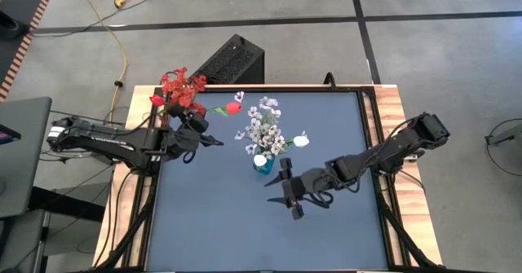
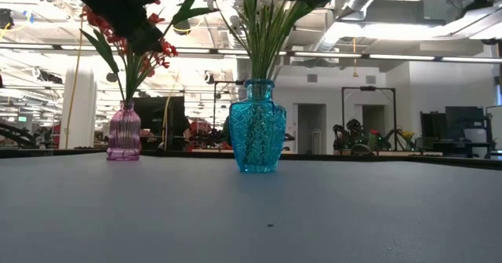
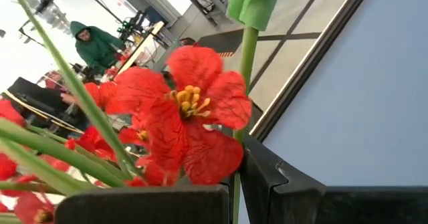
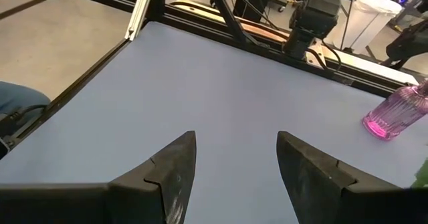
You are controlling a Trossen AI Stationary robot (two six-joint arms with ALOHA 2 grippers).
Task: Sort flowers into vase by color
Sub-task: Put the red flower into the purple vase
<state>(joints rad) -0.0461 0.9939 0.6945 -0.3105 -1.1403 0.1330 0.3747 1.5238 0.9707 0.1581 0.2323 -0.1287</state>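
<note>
Grey floor (image 1: 424,69) with black lines, yellow cable (image 1: 122,53)

no readable text, labels, numbers, signs

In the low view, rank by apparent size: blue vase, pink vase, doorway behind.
1. Blue vase, largest, though it stands nearer the camera.
2. Pink vase, though it stands farther back.
3. Doorway, smallest, far off.
</note>
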